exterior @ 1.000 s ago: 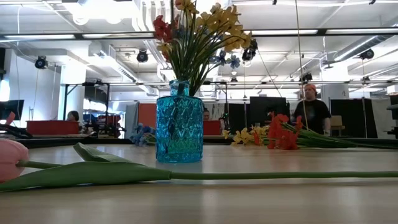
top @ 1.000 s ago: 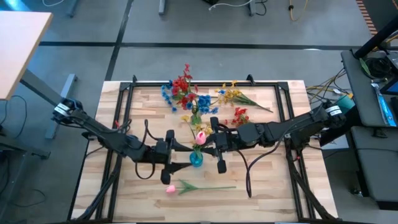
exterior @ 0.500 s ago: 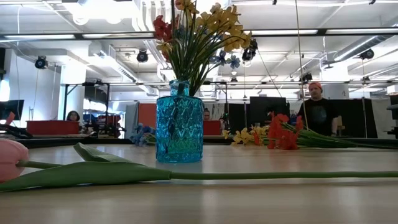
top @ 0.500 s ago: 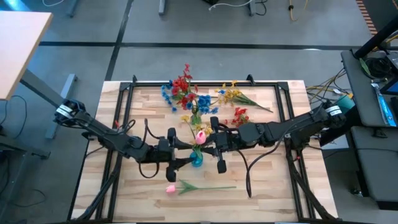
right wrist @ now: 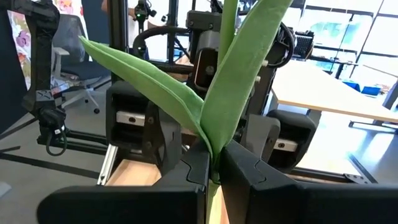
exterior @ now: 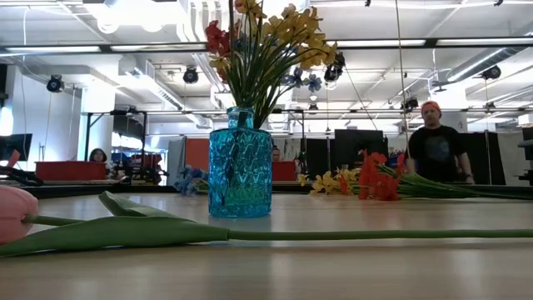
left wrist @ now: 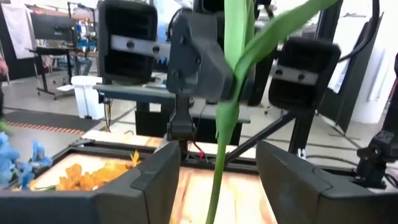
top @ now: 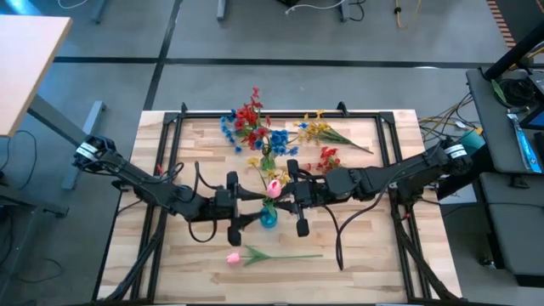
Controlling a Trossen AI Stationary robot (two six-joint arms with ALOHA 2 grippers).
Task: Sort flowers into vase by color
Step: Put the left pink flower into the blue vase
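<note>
Wooden table fills the middle of the high view, with a blue vase at its centre. Right gripper is clamped on a pink tulip by its green stem (leaves fan above the fingers) over the vase. Left gripper faces it, fingers parted around the stem without touching. Another tulip lies lower centre; loose red, blue and yellow flowers lie upper centre.
</note>
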